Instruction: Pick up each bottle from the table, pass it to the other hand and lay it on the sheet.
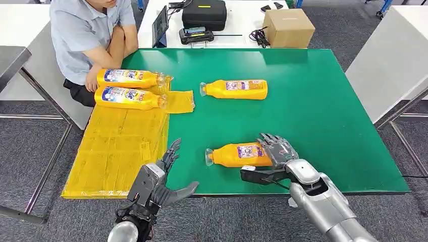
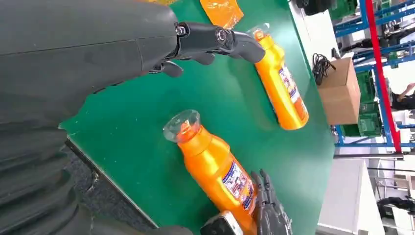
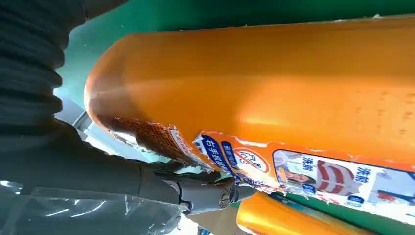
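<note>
Orange bottles lie on their sides across the green desk (image 1: 328, 116), 4 in all. The nearest bottle (image 1: 238, 154) rests close to the front edge, its clear cap pointing toward the robot's left, its base toward the right hand (image 1: 276, 150). That right hand is draped over the base end, dark fingers (image 1: 270, 141) curved across the top of the bottle and the thumb reaching in from the near side; the bottle lies flat on the desk. From the right wrist view the orange body and its torn label press right against the hand, so I take it as touching the bottle, not grasping it.

A second bottle (image 1: 234, 88) lies farther back near the middle of the desk, well apart from both hands, cap also toward the left.

2 more bottles (image 1: 130, 86) lie side by side at the far end of the yellow sheet (image 1: 116, 151), which covers the left part of the desk and hangs to its front edge.

The left hand (image 1: 161, 179) hovers at the front edge beside the sheet, released, fingers spread and holding nothing; the nearest bottle's cap lies near it, to its right, not touching.

A person (image 1: 91, 35) sits at the far left corner, an arm just beside the 2 bottles on the sheet. A cardboard box (image 1: 288, 27) stands on the white table behind.
</note>
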You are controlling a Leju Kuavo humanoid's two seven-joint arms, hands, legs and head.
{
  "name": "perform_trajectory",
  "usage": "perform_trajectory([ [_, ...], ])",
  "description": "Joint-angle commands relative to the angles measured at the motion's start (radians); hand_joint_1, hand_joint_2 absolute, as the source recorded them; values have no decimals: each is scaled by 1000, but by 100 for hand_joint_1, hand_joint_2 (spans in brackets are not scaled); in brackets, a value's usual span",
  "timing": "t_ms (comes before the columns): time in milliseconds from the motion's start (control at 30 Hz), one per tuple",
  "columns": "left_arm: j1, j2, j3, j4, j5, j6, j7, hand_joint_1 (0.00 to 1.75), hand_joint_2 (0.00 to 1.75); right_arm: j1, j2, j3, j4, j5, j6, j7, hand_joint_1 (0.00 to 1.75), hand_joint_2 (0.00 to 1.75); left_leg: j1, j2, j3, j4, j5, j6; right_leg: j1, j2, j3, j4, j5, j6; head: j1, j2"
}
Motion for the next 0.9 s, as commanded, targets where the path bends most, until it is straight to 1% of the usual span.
perform_trajectory([
  [33, 3, -7, -25, 40, 1, -17, 1, 0, 175, -19, -55, 38, 73, -80, 57, -27, 0, 175, 1, 0, 4, 0, -2, -2, 1, 0, 4, 0, -2, -2, 0, 0],
  [67, -12, -7, -27, 62, 2, -21, 1, 0, 175, -22, -67, 32, 107, -127, 68, -44, 23, 175, 0, -1, 3, -1, -1, -1, 0, -1, 4, -1, -1, -1, 0, 0],
  [100, -24, -7, -27, 80, 2, -24, -2, 0, 175, -23, -72, 26, 133, -152, 61, -57, 175, 175, 1, -1, 5, -1, -2, -2, 1, -1, 5, -1, -2, -2, 0, 0],
  [167, -40, -7, -30, 99, -5, -21, -8, 0, 175, -25, -66, 22, 177, -154, 15, -63, 175, 175, -1, -2, 3, -1, 0, -1, 0, -3, 4, -2, -1, -1, 0, 0],
  [267, -50, -7, -32, 100, -16, -12, -14, 0, 175, -4, -40, -15, 202, -185, -13, -63, 175, 175, 0, -2, 4, -1, -1, -2, 0, -3, 5, -2, -1, -2, 0, 0],
  [333, -52, -7, -31, 101, -16, -12, -14, 0, 175, 3, -38, -18, 205, -188, -16, -63, 175, 175, 1, -1, 4, -1, -1, -2, 1, -2, 5, -2, -1, -2, 0, 0],
  [467, -57, -7, -40, 108, -20, -13, -13, 0, 175, 39, -20, -97, 202, -256, -45, -80, 175, 175, 0, -3, 5, -1, 0, -1, 0, -4, 5, -2, -1, -1, 0, 0],
  [567, -61, -7, -45, 110, -26, -10, -15, 0, 175, 53, -9, -129, 186, -275, -60, -96, 175, 175, 1, -3, 6, -1, -1, -1, 1, -4, 7, -2, -1, -2, 0, 0],
  [700, -63, -7, -47, 109, -26, -10, -14, 0, 175, 52, -4, -127, 184, -273, -59, -92, 175, 175, 0, -2, 6, -1, -1, -1, 0, -2, 6, -2, -1, -1, 0, 0],
  [767, -60, -7, -49, 99, -15, 6, -23, 0, 175, 73, 19, -179, 151, -299, -81, -117, 175, 175, 0, -2, 6, -1, -1, -1, 1, -2, 7, -2, -1, -1, 0, 0],
  [800, -62, 7, -47, 106, -8, 16, -35, 0, 175, 88, 41, -208, 122, -313, -90, -133, 175, 175, 1, -3, 7, -1, -1, -1, 1, -3, 8, -2, -1, -2, 0, 0],
  [833, -66, 6, -27, 119, 11, 26, -70, 0, 175, 110, 61, -238, 82, -346, -81, -161, 175, 175, 0, -2, 6, -1, -1, -1, 0, -2, 6, -2, -1, -1, 0, 0],
  [867, -70, -3, -2, 124, 39, 27, -98, 0, 175, 138, 79, -272, 35, -404, -56, -196, 175, 175, 1, -1, 8, -1, -1, -2, 1, -2, 8, -2, -1, -2, 0, 0],
  [900, -76, -7, 16, 124, 76, 33, -113, 0, 175, 176, 101, -312, -26, -499, -9, -226, 175, 175, 1, -2, 6, -1, -1, -1, 1, -2, 7, -2, -1, -2, 0, 0],
])
